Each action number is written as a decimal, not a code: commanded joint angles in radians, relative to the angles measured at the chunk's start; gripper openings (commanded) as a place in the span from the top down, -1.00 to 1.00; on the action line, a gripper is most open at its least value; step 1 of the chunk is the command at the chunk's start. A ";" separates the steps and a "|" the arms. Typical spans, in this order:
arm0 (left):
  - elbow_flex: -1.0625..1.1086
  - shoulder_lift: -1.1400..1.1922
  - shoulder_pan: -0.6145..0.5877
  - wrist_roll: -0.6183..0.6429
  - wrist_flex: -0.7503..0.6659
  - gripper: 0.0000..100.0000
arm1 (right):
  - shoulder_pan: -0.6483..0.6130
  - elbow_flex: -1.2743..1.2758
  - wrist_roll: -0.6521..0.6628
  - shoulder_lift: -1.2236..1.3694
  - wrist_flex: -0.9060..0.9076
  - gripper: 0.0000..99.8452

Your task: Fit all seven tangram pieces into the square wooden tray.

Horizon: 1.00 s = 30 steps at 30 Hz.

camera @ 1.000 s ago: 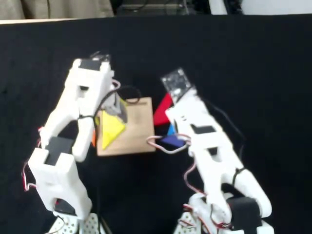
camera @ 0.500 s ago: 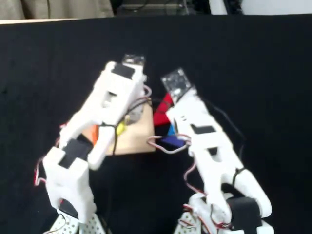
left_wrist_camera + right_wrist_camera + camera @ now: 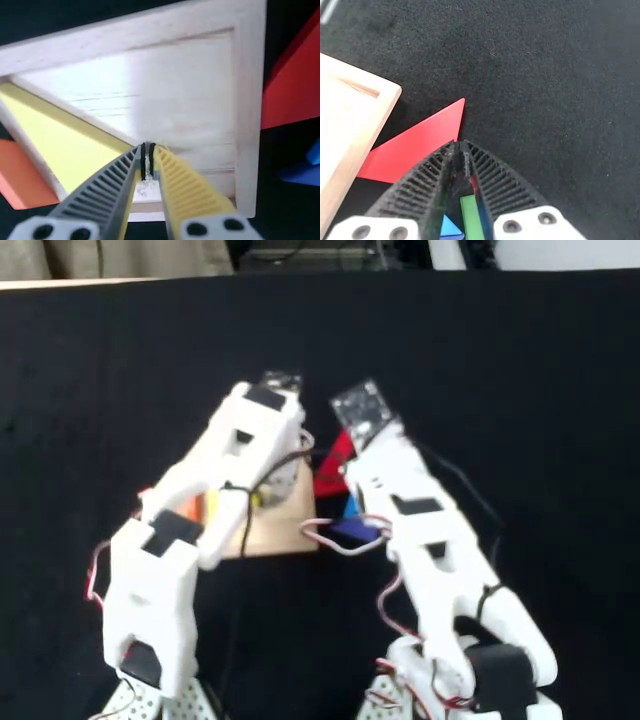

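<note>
The red triangle (image 3: 410, 147) lies just ahead of the right claw (image 3: 458, 145), closed on nothing; the left claw (image 3: 148, 149), also closed, hangs over the tray (image 3: 247, 100).

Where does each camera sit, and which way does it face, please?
High view: fixed above the table, looking down; left arm over the tray, right arm beside it.
Left wrist view: on the left arm, looking into the tray; shut left gripper shows.
Right wrist view: on the right arm, facing the table; shut right gripper shows.
Shared: all show the tray and red piece.
</note>
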 commanded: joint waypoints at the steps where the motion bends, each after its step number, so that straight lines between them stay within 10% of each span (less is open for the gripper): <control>1: -0.038 -0.009 -0.067 0.002 -0.008 0.88 | 0.012 -0.007 0.014 -0.007 -0.023 0.98; 15: -0.479 -0.023 -0.108 -0.071 0.350 0.87 | 0.015 -0.005 0.014 -0.007 -0.023 0.98; 24: -0.151 -0.358 -0.196 -0.068 0.341 0.88 | 0.012 -0.058 -0.196 -0.013 0.035 0.82; 30: 0.202 -0.721 -0.341 -0.084 0.057 0.88 | 0.011 -0.259 -0.400 -0.005 0.400 0.59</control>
